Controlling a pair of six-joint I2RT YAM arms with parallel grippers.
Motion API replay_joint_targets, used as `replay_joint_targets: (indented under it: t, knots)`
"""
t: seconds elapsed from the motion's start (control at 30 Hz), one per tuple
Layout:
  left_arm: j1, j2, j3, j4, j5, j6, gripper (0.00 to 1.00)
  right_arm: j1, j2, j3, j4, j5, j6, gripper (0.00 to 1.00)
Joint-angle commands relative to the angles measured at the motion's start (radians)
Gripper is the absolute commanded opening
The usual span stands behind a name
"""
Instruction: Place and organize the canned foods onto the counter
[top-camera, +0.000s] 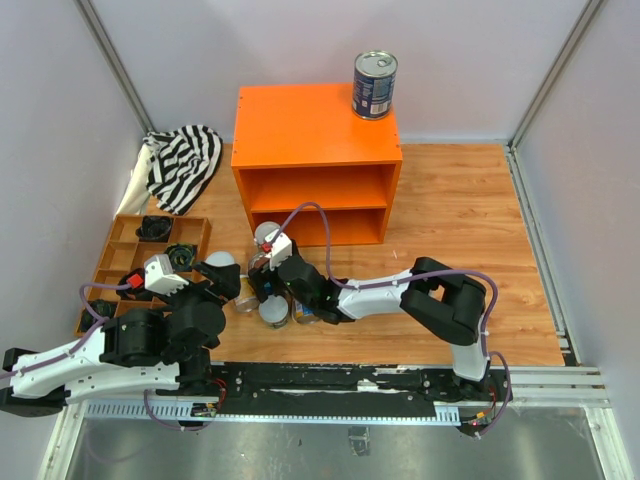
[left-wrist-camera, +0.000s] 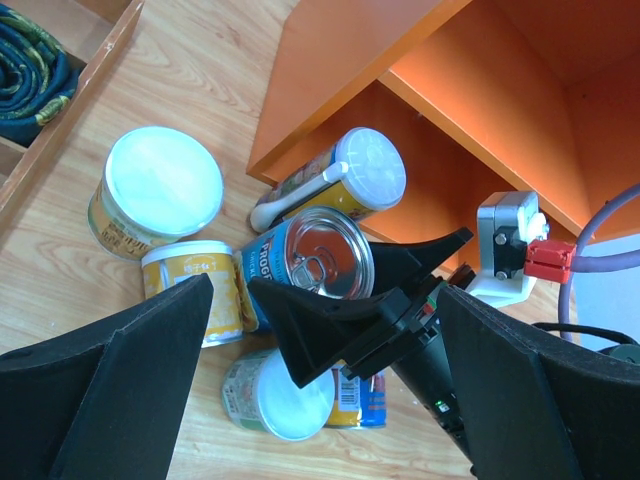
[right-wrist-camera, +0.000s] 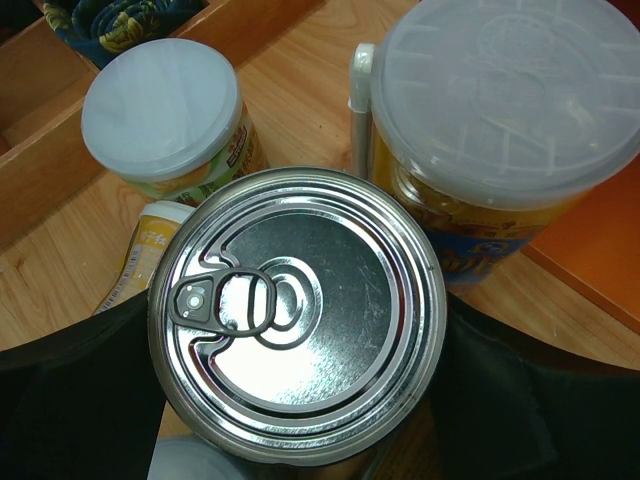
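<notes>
Topping the orange counter (top-camera: 300, 125), one blue can (top-camera: 375, 85); tray (top-camera: 122, 228) holds cloth (left-wrist-camera: 30, 55).

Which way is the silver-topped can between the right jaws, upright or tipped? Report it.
Upright: the blue can shows its pull-tab top facing straight up in both wrist views.

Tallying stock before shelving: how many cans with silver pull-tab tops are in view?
2. The first can stands on the orange counter's top, at its far right corner. The second can stands on the table in front, between the right gripper's fingers. More might be hidden.
</notes>
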Motion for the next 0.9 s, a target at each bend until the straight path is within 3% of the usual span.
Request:
replay_joint_targets:
  t: [0.0, 0.1, 0.27, 0.6, 0.87]
  knots:
    - [-0.007, 0.006, -0.007, -0.008, -0.039, -0.027, 0.99, -0.01, 0.005, -0.024, 0.092, 0.005, 0.005, 0.55]
    - [-0.007, 0.006, -0.008, -0.009, -0.038, -0.03, 0.99, -0.01, -0.009, -0.039, 0.096, -0.015, -0.001, 0.37]
    - [-0.007, 0.005, -0.013, -0.01, -0.036, -0.037, 0.99, -0.008, -0.045, -0.06, 0.088, -0.039, -0.015, 0.18]
    - [-0.007, -0.013, -0.025, 0.015, -0.02, -0.01, 0.99, 0.013, -0.125, -0.045, 0.002, -0.045, -0.074, 0.01]
    - [-0.007, -0.029, -0.033, 0.02, -0.013, 0.02, 0.99, 0.03, -0.192, -0.021, -0.065, -0.025, -0.122, 0.01]
